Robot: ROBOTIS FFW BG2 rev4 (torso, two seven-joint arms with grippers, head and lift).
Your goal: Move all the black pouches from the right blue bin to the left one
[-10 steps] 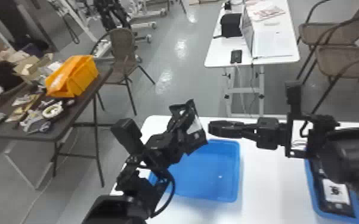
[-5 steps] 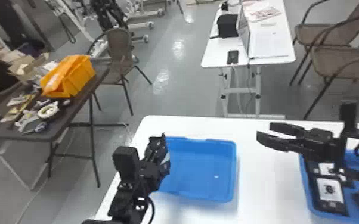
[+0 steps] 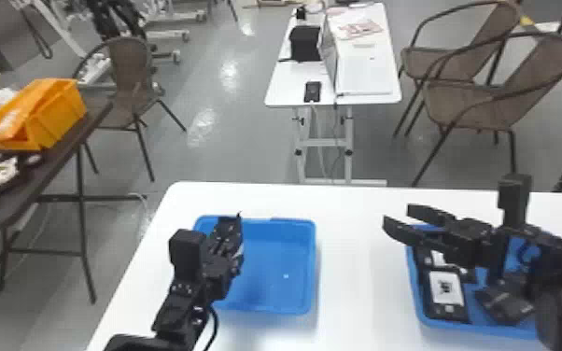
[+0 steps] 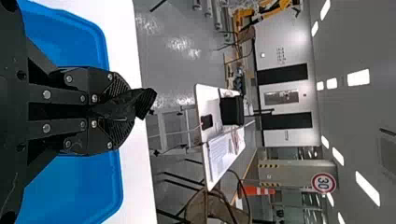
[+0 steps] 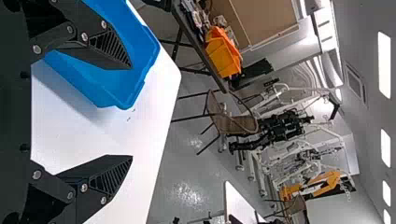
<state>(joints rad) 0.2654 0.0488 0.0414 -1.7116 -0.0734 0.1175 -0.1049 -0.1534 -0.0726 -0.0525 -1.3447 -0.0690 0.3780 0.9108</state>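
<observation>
Black pouch (image 4: 122,105) | gripped by left end effector (image 3: 232,226) above left bin (image 3: 279,280) | right end effector (image 3: 399,219) open

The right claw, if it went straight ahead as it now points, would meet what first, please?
The way looks free for the right claw across the white table, probably just beyond the left blue bin, though depth is unclear.

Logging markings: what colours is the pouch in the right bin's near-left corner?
Black pouch, white panel with dark mark; clearest in head view.

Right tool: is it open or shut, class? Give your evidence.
Open: the right tool has its two fingers wide apart.
</observation>
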